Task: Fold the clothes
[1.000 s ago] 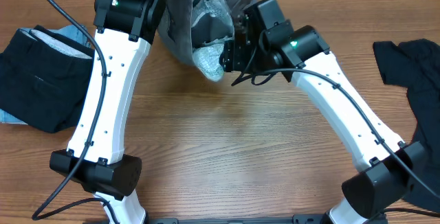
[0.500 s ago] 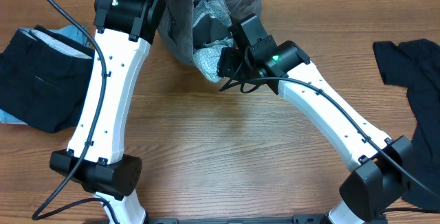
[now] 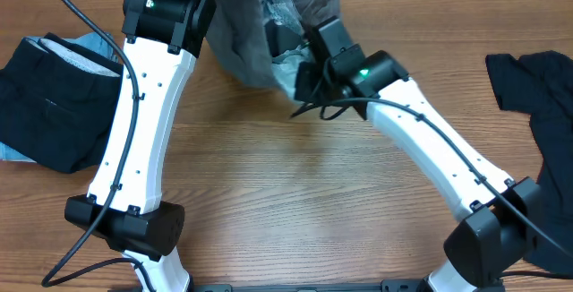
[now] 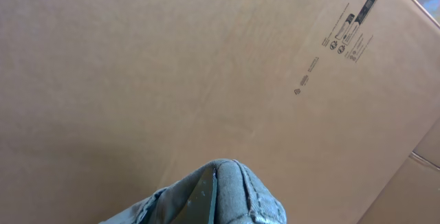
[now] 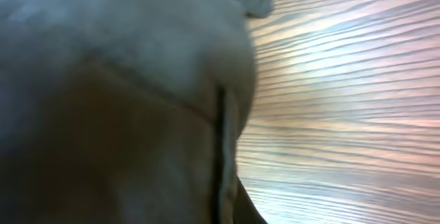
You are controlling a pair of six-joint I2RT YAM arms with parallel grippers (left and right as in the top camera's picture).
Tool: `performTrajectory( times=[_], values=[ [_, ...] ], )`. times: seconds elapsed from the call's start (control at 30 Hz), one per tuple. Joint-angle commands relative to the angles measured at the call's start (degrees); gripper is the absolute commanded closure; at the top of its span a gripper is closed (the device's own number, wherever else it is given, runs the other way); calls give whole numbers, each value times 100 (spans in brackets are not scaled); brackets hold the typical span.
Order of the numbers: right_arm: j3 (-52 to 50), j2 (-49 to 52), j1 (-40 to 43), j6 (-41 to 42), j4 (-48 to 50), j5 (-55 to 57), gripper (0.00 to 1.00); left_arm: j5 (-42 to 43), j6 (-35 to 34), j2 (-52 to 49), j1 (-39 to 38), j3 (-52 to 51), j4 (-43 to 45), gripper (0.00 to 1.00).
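Note:
A medium-grey wrinkled garment [image 3: 240,37] hangs over the far middle of the table, lifted off the wood. In the left wrist view my left gripper [image 4: 214,186] is shut on a bunched fold of this grey cloth [image 4: 240,196]. My right gripper [image 3: 285,43] has reached into the hanging cloth from the right and is shut on it. In the right wrist view the grey fabric [image 5: 117,93] fills the left side and hides the fingers. A black garment [image 3: 45,104] lies at the left on a light-blue one [image 3: 7,153]. Another black garment [image 3: 537,86] lies at the right edge.
A large brown cardboard box [image 4: 206,59] stands behind the table. The wooden tabletop [image 3: 295,184] stretches between the two arm bases. The left arm [image 3: 134,131] and the right arm [image 3: 439,149] rise from the near edge and lean toward the far middle.
My right gripper has moved down into the hanging grey garment and shut on it. The left arm has stayed still with the cloth.

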State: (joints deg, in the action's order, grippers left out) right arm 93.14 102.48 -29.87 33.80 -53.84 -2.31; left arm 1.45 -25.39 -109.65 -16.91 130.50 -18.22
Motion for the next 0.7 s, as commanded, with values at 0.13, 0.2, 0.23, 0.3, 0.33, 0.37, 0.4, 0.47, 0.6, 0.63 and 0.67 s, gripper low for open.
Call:
performTrajectory(
  times=[0.13,0.2,0.23,0.3,0.33,0.37,0.4,0.47,0.6,0.63,0.67],
  values=[
    [879,-1062,1700,-1711,-503,-192,96,-35,-37,94,-37,203,-22,93],
    [1045,-1060,1886,-2140,-479,-363,96,17,-39,94,-37,203,-188,91],
    [1093,-1060,1958,-2310,-442,-378,96,114,-37,96,-37,203,-345,90],
    [1156,-1060,2059,-2723,-291,-378,96,208,-35,98,-37,205,-776,88],
    [1156,-1060,2074,-2859,-234,-378,96,269,-33,101,-37,205,-1078,87],
    [1156,-1058,2081,-3008,-168,-378,96,317,-35,101,-37,205,-1349,87],
    [1156,-1058,2079,-3134,-127,-378,96,374,-33,101,-37,205,-1799,84],
    [1156,-1056,2079,-3322,-109,-376,96,413,22,101,-37,203,-2544,78],
    [1156,-1043,2118,-3646,-166,-350,96,177,385,101,-33,203,-4015,67],
    [1156,-1043,2127,-3711,-203,-313,96,44,404,101,-33,203,-4297,65],
    [1154,-1040,2129,-3716,-229,-227,96,-70,411,101,-33,203,-4529,64]
  ],
)
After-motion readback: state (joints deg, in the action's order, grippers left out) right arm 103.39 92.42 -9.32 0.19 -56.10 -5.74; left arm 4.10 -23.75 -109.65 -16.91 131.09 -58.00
